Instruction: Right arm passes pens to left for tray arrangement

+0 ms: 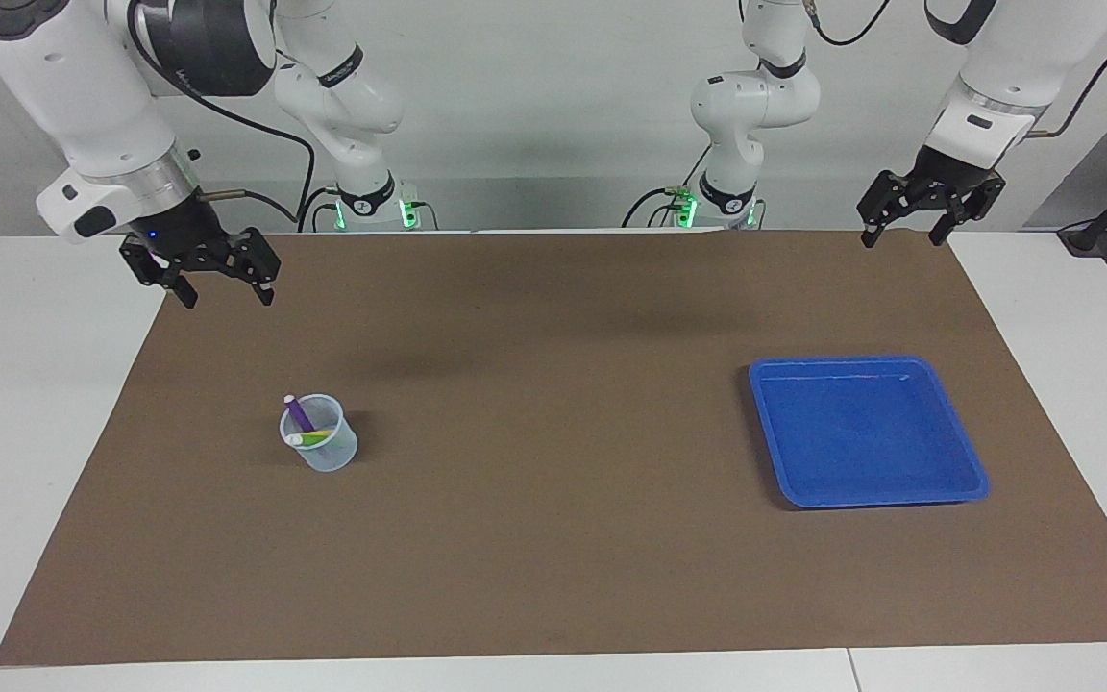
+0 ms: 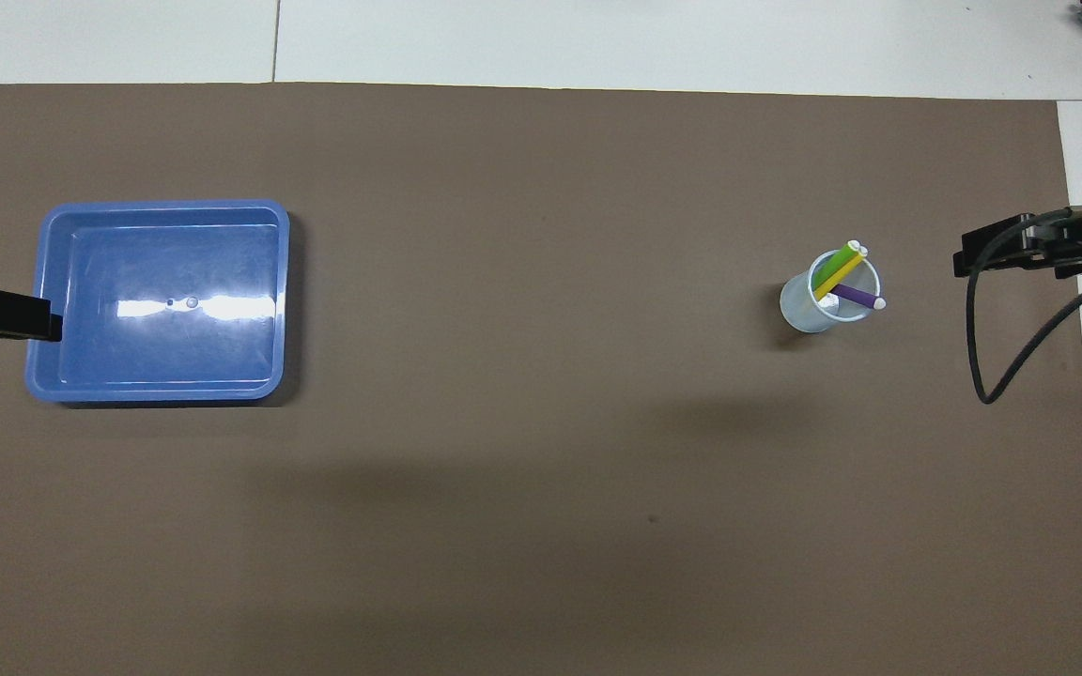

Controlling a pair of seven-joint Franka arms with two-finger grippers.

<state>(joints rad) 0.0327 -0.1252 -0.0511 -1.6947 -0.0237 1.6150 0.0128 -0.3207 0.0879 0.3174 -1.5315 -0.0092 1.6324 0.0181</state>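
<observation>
Right claw (image 1: 217,288), marked by a small blue light, hangs open and empty over the brown mat's (image 1: 553,538) edge at the right arm's end of the worktop (image 1: 25,404). Left claw (image 1: 909,229), also open and empty, hangs over the mat's edge at the left arm's end. Both arms wait, raised. Translucent cup (image 1: 321,434) stands upright on the mat toward the right arm's end and holds all 3 pens (image 2: 843,277) (1 green, 1 yellow, 1 purple), which lean against its rim with pale tips upward. Blue tray (image 1: 866,431) lies flat on the mat toward the left arm's end, well apart from the cup.
</observation>
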